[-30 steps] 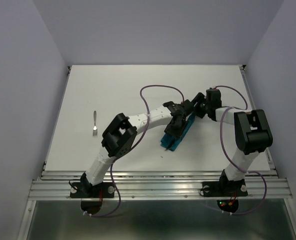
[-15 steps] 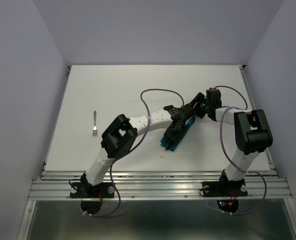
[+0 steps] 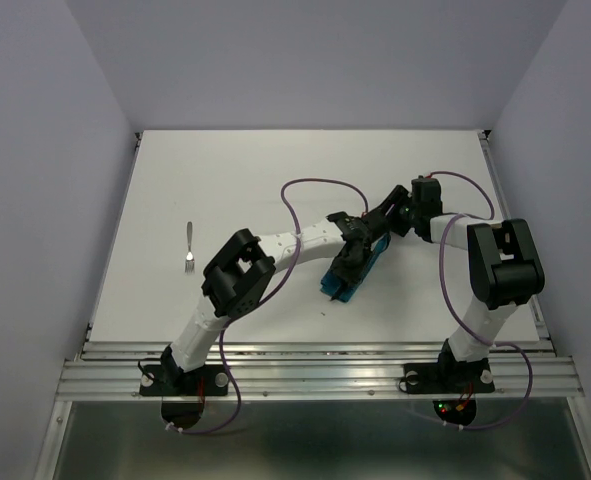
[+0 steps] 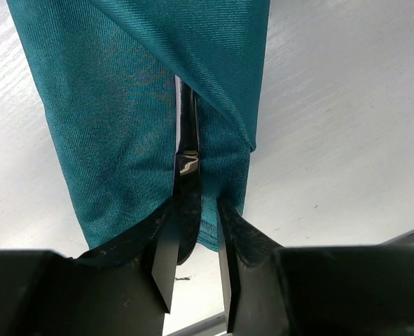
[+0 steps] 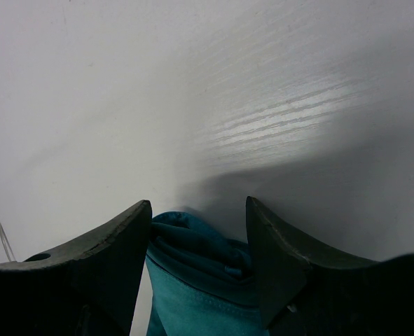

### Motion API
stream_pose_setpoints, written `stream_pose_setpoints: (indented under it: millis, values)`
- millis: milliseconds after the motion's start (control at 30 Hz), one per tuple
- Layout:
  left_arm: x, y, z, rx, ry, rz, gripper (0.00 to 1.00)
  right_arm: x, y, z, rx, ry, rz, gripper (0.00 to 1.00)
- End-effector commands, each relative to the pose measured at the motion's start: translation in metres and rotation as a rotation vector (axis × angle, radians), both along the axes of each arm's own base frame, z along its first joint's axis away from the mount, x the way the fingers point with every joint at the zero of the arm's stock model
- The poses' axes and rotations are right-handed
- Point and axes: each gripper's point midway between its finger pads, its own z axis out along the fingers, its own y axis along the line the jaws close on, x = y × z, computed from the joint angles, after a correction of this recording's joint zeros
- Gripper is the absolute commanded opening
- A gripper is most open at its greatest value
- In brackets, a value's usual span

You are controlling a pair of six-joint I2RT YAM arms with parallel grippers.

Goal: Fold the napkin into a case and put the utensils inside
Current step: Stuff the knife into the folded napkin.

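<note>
Between the fingertips of my left gripper (image 4: 195,280) sits the handle of a slim glossy black utensil (image 4: 187,164), its far part tucked into the folded teal cloth case (image 4: 108,126) just ahead. Whether I pinch it I cannot tell. My right gripper (image 5: 199,204) stands spread astride the case's other end, grip unclear. Well off to my left gripper's side lies a small silver fork (image 3: 189,246).

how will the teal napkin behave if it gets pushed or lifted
Probably floppy: the napkin lies in soft overlapping folds. Its sheen suggests a slick surface, so the utensil may slide on it. Pushed, it would likely bunch rather than shift whole.
</note>
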Motion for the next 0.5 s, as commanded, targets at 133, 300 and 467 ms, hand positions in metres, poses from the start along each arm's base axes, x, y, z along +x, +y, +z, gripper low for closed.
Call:
stream_pose_setpoints:
  millis: [133,300,467]
  values:
    - [-0.001,0.003,-0.005,0.024,-0.010,-0.010,0.40,-0.025,-0.002,-0.031,-0.041,0.118,0.013,0.62]
    - [0.000,0.006,-0.007,0.036,-0.018,-0.006,0.46,-0.025,-0.002,-0.031,-0.040,0.118,0.014,0.62]
    - [-0.001,0.009,-0.014,0.052,-0.013,-0.007,0.46,-0.024,-0.001,-0.031,-0.040,0.118,0.014,0.62]
